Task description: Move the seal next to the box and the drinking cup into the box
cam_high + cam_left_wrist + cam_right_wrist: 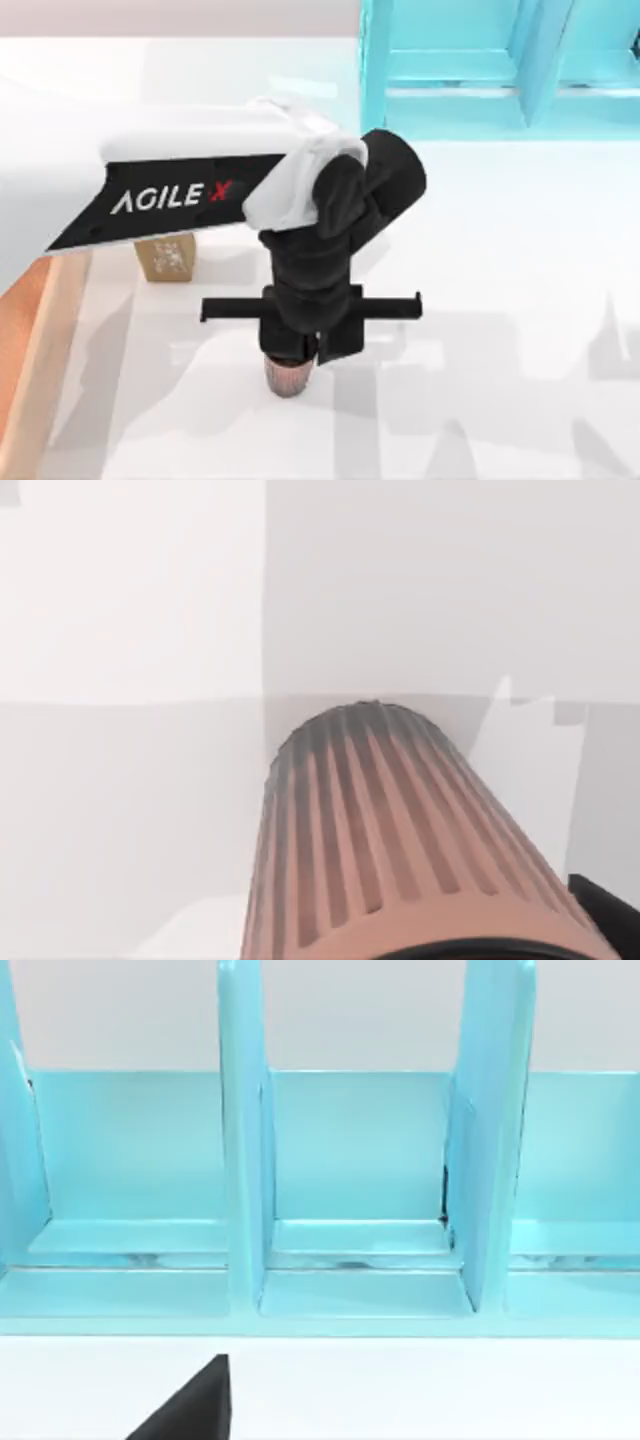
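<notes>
The drinking cup point(287, 377), reddish-brown with ribbed sides, pokes out from under my left gripper point(300, 350) near the table's front middle. My left gripper is shut on it. In the left wrist view the drinking cup point(400, 850) looms very close, with a dark fingertip point(603, 900) at its edge. The seal point(166, 258), a small tan block with whitish markings, stands on the table to the left, partly under the left arm. A strip of the box point(22, 345), light orange with a pale wall, lies along the left edge. A dark part of my right gripper point(190, 1405) faces the shelf.
A turquoise shelf unit point(480, 60) with upright dividers stands at the back right, seen close in the right wrist view as the shelf point(350, 1180). The left arm's white and black link point(170, 190) spans the table's left half. White table point(520, 300) lies to the right.
</notes>
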